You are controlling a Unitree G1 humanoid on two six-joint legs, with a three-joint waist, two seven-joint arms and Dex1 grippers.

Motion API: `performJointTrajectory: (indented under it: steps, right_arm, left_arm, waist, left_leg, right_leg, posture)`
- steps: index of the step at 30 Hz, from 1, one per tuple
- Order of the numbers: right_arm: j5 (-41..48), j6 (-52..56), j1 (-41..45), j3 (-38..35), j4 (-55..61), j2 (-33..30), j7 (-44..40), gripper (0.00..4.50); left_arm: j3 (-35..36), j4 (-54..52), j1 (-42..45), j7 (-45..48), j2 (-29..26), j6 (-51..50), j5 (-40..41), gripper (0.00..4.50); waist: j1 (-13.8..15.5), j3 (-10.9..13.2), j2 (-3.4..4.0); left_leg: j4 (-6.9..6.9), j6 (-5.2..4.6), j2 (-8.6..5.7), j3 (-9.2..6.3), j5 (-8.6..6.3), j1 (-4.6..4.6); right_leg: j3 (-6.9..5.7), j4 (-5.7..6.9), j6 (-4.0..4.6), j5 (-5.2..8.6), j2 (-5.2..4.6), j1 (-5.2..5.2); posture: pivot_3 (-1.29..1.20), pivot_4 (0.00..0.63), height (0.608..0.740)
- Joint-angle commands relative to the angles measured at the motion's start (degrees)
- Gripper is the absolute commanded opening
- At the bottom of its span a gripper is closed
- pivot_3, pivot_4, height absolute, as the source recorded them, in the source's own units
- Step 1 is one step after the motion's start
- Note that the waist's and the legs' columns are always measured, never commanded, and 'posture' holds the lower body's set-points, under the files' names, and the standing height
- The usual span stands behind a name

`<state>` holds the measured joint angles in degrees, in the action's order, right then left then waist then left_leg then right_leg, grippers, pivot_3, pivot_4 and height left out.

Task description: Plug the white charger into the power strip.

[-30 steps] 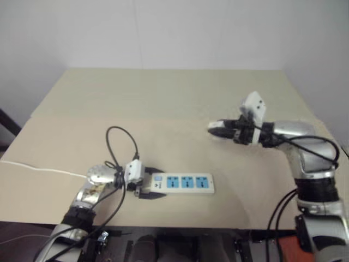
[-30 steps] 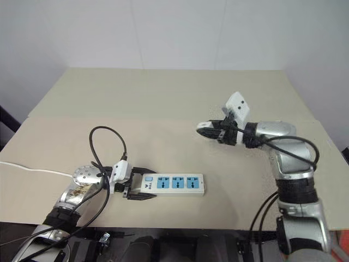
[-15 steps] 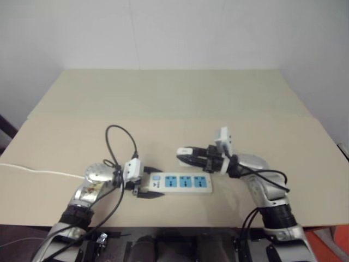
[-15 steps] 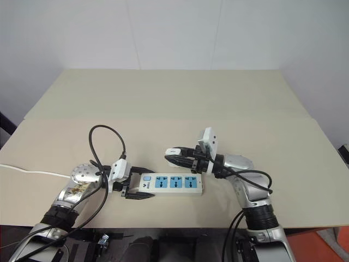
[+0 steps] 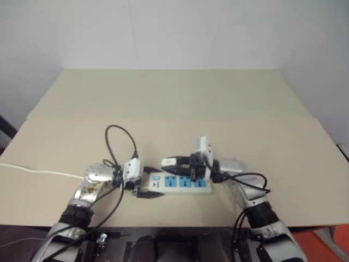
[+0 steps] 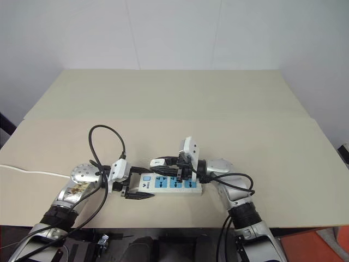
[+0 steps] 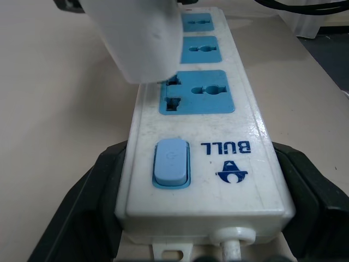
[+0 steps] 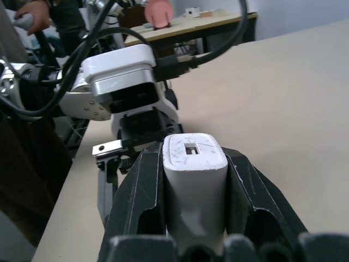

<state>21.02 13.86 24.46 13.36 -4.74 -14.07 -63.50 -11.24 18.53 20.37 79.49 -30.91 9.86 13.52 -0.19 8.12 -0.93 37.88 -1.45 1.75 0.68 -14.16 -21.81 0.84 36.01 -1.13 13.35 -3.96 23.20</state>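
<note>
On the bench [image 5: 262,125], the left claw [image 5: 146,184] grips the power strip [image 5: 182,184] at its switch end. The right claw [image 8: 191,180] clamps the white charger [image 8: 194,180] just above the strip.

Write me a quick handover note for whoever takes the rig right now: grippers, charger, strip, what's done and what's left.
Left gripper: jaws clamped on the switch end of the power strip, holding it flat on the table.
Right gripper: shut on the white charger, held just above the strip near the socket next to the switch.
Done: strip steadied, charger picked up and brought over.
Left: line up the prongs with a socket, press in, release.
</note>
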Motion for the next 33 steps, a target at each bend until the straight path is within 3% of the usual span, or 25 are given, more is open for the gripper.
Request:
performJointTrajectory:
  steps: [1, 11, 33]
  right_arm:
    - [-0.05, -2.18, 0.95, 0.36, 0.32, 0.73, -0.45, 1.11]
    - [-1.11, -4.56, 1.15, 0.34, -2.17, 1.98, 0.8, 1.11]
    - [-4.11, -10.14, -2.29, 0.84, -4.63, -4.08, -2.03, 1.11]
  left_arm:
    - [-0.64, -0.48, -0.43, -0.15, -0.29, -0.32, -0.83, 3.32]
    - [-0.56, -0.34, -0.3, -0.03, -0.5, -0.14, -0.85, 3.32]
    - [-0.47, -1.0, -0.86, -0.35, -0.95, -0.33, -0.72, 3.32]
  waist:
    - [0.0, 0.0, 0.0]
    - [-0.02, 0.0, 0.0]
    - [0.24, 0.0, 0.0]
  left_leg:
    - [0.0, 0.0, 0.0, 0.0, 0.0, 0.0]
    - [0.0, 0.0, 0.0, 0.0, 0.0, 0.01]
    - [0.0, 0.0, -0.02, 0.0, 0.0, 0.0]
  right_leg:
    - [0.0, 0.0, 0.0, 0.0, 0.0, 0.0]
    - [0.0, 0.01, 0.0, 0.0, 0.0, 0.0]
    - [0.0, -0.03, 0.0, 0.0, -0.03, -0.02]
  posture:
    - [0.0, 0.15, 0.74]
    - [0.0, 0.15, 0.74]
    - [0.0, 0.15, 0.74]
